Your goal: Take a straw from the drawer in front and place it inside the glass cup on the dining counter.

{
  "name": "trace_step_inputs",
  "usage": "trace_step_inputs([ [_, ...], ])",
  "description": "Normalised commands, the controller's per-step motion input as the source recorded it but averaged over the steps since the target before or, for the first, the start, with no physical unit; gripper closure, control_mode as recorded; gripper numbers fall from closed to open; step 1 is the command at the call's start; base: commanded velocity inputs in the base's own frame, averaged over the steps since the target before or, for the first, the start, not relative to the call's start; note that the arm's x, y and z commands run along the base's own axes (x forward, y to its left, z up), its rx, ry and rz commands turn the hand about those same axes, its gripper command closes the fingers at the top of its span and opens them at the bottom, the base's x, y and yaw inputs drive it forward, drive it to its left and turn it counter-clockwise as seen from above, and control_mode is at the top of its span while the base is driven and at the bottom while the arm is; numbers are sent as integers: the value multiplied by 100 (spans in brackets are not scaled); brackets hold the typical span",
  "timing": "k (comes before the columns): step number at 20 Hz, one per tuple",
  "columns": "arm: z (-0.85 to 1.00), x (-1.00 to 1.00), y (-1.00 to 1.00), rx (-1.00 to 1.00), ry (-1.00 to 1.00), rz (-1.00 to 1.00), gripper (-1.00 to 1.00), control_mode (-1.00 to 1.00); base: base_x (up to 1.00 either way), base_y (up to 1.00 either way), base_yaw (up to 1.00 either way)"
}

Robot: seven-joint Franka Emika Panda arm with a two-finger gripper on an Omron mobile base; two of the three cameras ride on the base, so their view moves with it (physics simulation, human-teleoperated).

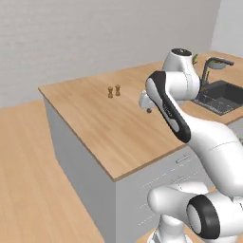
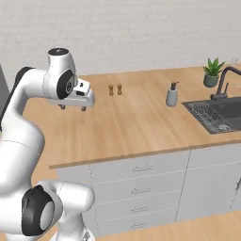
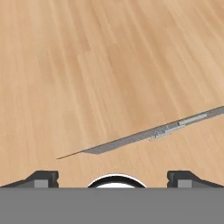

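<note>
My gripper (image 2: pixel 73 108) hangs open a little above the light-wood dining counter (image 2: pixel 132 122), near its left end, with nothing between its fingers. From the left base camera the gripper (image 1: pixel 148 109) sits over the counter's middle (image 1: pixel 109 128). The hand view looks down past the gripper (image 3: pixel 113 179), fingertips (image 3: pixel 41 178) wide apart, at bare wood and the counter's front edge. Below that edge several grey drawers stand shut; the top wide drawer (image 2: pixel 141 168) has a slim bar handle. The straw is hidden. A faint clear shape (image 2: pixel 234 61) at the far right is too small to identify as the glass cup.
Two small brown shakers (image 2: pixel 115 89) stand at the back of the counter. A grey soap dispenser (image 2: pixel 172 94), a dark sink (image 2: pixel 214 115) with a tap, and a potted plant (image 2: pixel 212 71) are to the right. Wooden floor (image 1: pixel 28 190) lies left of the counter.
</note>
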Motion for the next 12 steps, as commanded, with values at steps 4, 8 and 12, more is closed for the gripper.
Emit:
trace_step_inputs([
  [4, 0, 0, 0, 0, 0, 0, -100, 100, 10, 70, -43],
  [8, 0, 0, 0, 0, 0, 0, -100, 100, 27, 39, -23],
  [12, 0, 0, 0, 0, 0, 0, -100, 100, 10, 30, -11],
])
